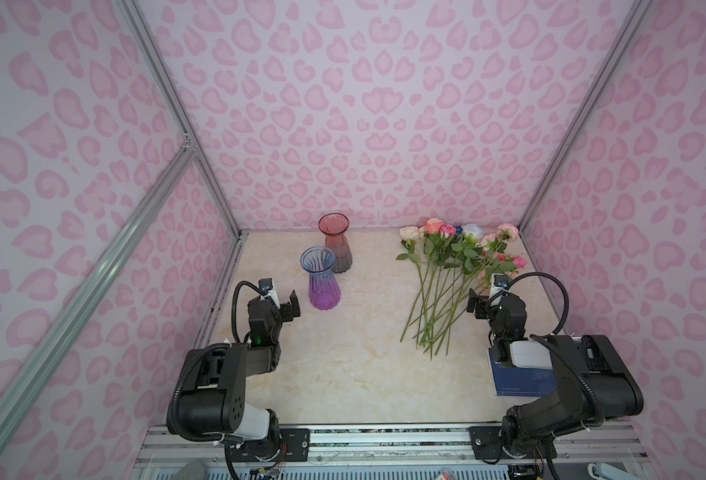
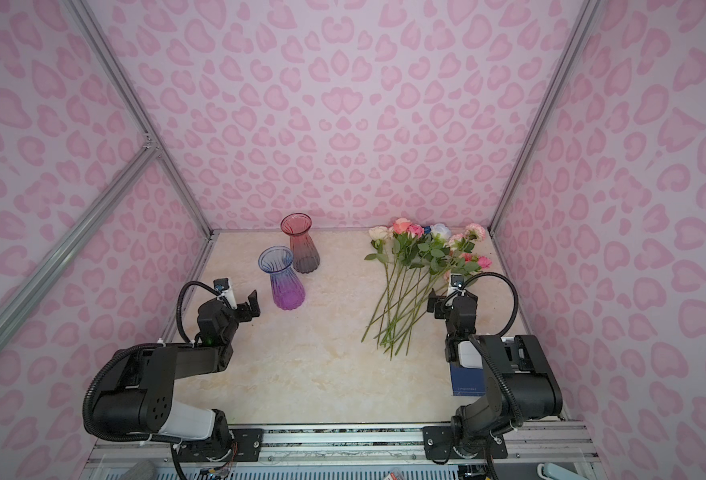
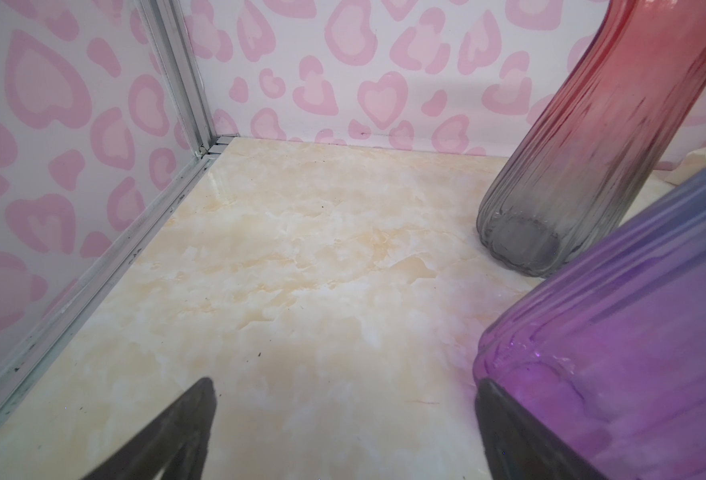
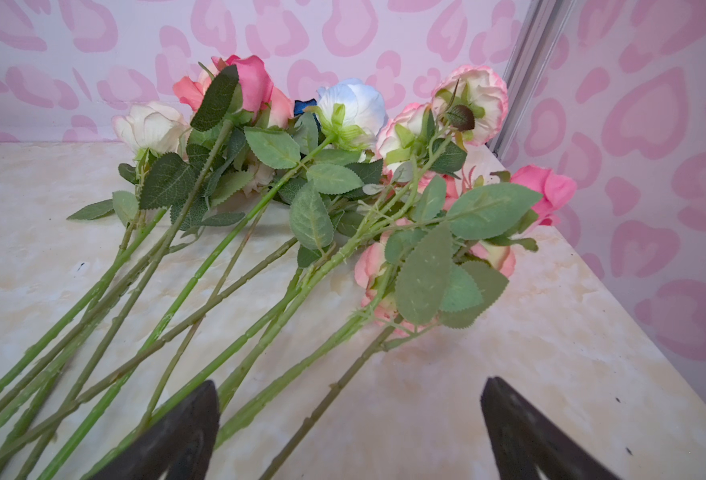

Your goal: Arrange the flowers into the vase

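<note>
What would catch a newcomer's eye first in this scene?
Probably the loud pink heart-print walls boxing in the marble-look table. Next, the loose bunch of flowers lying flat at the far right of the table, heads toward the back wall. Across from them on the left stand two empty ribbed see-through vases, a blue-to-purple vase nearer and a red-to-grey vase just behind it.

Tabletop (image 1: 343,374): cream, marble-patterned.
Walls (image 1: 363,104): pale, pink heart print, on three sides of the tabletop.
Frame post (image 1: 168,95): aluminium, rising from the tabletop's far left corner.
Diagonal brace (image 1: 72,299): aluminium, left of the tabletop.
Rail (image 1: 384,434): aluminium, along the tabletop's near edge.
Flat blue box (image 1: 521,378): on the tabletop, near right corner.
</note>
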Motion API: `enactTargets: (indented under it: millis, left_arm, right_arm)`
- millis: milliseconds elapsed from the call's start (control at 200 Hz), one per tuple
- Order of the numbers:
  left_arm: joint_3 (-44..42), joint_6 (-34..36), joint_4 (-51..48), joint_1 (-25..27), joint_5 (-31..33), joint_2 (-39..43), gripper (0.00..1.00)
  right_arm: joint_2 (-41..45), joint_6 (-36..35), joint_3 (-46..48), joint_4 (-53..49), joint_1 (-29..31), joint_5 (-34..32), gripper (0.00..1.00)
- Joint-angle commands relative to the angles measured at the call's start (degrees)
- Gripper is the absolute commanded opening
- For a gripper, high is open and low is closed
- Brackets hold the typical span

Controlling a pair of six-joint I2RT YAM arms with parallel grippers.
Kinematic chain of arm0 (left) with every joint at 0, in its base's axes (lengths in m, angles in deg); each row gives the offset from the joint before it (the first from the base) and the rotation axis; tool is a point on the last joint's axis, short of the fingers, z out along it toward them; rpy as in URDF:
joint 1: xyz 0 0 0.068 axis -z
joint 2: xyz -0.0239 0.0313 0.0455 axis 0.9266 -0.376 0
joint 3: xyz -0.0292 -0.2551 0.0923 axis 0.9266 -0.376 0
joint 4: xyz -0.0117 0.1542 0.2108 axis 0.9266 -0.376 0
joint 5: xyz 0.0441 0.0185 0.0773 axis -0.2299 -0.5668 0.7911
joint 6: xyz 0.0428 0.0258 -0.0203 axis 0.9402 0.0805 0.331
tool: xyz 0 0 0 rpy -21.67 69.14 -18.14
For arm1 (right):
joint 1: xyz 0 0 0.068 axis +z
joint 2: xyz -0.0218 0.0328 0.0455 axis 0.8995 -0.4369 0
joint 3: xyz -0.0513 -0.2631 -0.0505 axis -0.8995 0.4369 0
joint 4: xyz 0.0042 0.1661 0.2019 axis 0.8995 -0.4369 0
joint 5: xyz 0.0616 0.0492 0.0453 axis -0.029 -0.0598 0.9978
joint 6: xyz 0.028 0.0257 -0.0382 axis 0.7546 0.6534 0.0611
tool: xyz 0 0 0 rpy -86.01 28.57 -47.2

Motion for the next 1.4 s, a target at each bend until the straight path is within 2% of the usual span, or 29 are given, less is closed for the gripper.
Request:
enactTargets:
  millis: [0,1045,1105,1140,1200,1255,1325,1395]
  left_arm:
    - [0.25,0.42,1.89,0.07,0.05,0.03,0.98]
    - [-0.24,-0.08,2.66,-0.03,1.18,0.48,0.98]
    - [0.91,-2.85,-1.76,-0.05,7.67,2.94,0.98]
    - [1.99,-3.51,-5.38,-0.06,9.25,5.27,0.98]
    - [3.19,-2.50,-10.10,-0.06,7.04,8.83,0.98]
    - [4.00,-3.44,-14.40,-0.03,5.75,12.85,0.98]
    - [4.71,-6.71,-19.65,-0.06,4.51,18.80,0.98]
    - [6.31,-8.08,-25.82,-0.02,2.16,26.02,0.98]
  right_arm:
    - [-0.04,-0.05,-0.14,-0.04,0.10,-0.22,0.99]
    - [-0.20,0.67,-0.30,-0.30,-0.02,-0.91,0.99]
    - [0.05,0.65,-0.03,-0.04,0.01,-0.89,0.99]
    - [0.12,0.62,0.03,0.09,0.01,-1.01,0.99]
    - [0.57,1.45,0.02,1.47,0.01,-3.76,0.99]
    - [3.07,1.95,-0.48,-1.46,0.07,-5.63,0.99]
    - [8.06,0.92,-2.45,-9.04,1.12,-6.18,0.99]
    - [13.22,0.72,-5.84,-19.00,3.43,-9.40,0.99]
